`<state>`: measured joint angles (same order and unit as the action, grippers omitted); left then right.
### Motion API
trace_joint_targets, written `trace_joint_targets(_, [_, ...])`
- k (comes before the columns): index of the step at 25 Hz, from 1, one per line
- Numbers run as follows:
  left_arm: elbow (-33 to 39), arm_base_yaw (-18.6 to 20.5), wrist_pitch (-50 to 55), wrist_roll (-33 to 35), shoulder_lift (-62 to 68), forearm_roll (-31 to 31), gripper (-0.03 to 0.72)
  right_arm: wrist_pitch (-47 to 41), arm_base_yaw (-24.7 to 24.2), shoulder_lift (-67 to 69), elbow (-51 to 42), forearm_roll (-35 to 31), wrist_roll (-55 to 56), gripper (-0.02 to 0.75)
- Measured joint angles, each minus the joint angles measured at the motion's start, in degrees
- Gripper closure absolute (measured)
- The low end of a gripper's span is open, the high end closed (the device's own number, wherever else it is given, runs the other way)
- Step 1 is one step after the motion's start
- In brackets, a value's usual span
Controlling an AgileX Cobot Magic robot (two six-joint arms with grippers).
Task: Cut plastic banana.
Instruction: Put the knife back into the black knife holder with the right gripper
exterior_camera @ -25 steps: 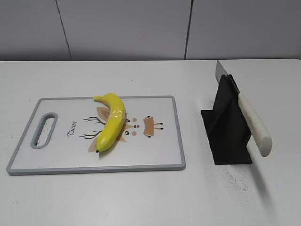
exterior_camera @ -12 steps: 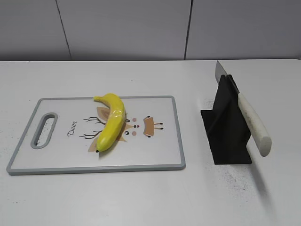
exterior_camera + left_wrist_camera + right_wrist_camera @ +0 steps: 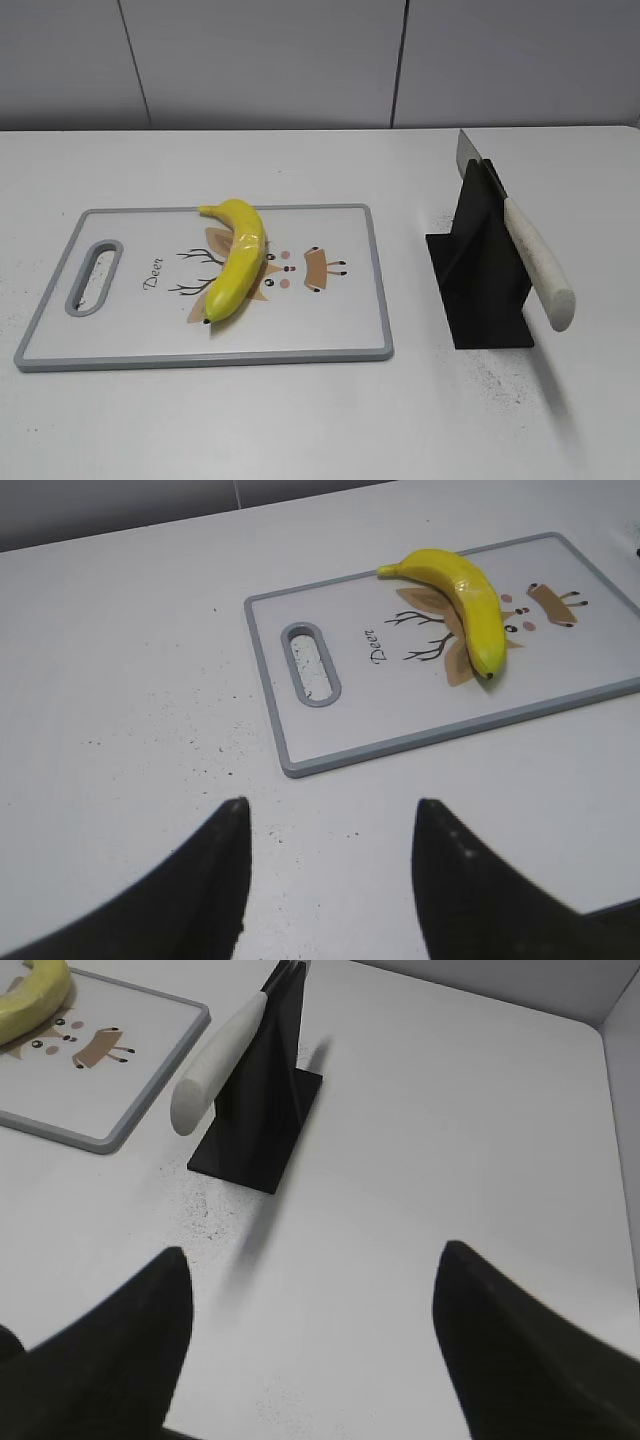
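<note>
The yellow plastic banana [image 3: 236, 258] lies whole on a white cutting board [image 3: 330, 325] with a grey rim and a deer print; it also shows in the left wrist view [image 3: 465, 605] and partly in the right wrist view [image 3: 30, 1000]. A knife with a white handle [image 3: 537, 262] rests in a black stand [image 3: 482, 268], right of the board, and shows in the right wrist view [image 3: 215, 1055]. My left gripper [image 3: 330, 815] is open and empty, over bare table short of the board. My right gripper [image 3: 315, 1260] is open and empty, short of the stand. Neither gripper shows in the exterior view.
The white table [image 3: 300, 420] carries dark specks near the stand and left of the board. A grey wall [image 3: 300, 60] stands behind the table. The board has a handle slot [image 3: 93, 277] at its left end.
</note>
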<state>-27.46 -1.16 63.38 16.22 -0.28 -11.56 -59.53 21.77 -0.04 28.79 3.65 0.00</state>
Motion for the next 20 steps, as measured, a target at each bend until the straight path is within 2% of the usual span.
trace_joint_targets(5, [0.0, 0.0, 0.0, 0.0, 0.0, 0.0, 0.189, 0.0, -2.3, -0.3, 0.0, -0.2, 0.0, 0.17])
trace_joint_targets(14, [0.0, 0.0, 0.0, 0.0, 0.0, 0.0, 0.189, 0.0, -15.5, -0.3, 0.0, -0.3, 0.0, 0.171])
trace_joint_targets(20, [0.0, 0.0, 0.0, 0.0, 0.0, 0.0, 0.189, 0.0, -16.5, -0.3, 0.0, -0.3, 0.0, 0.171])
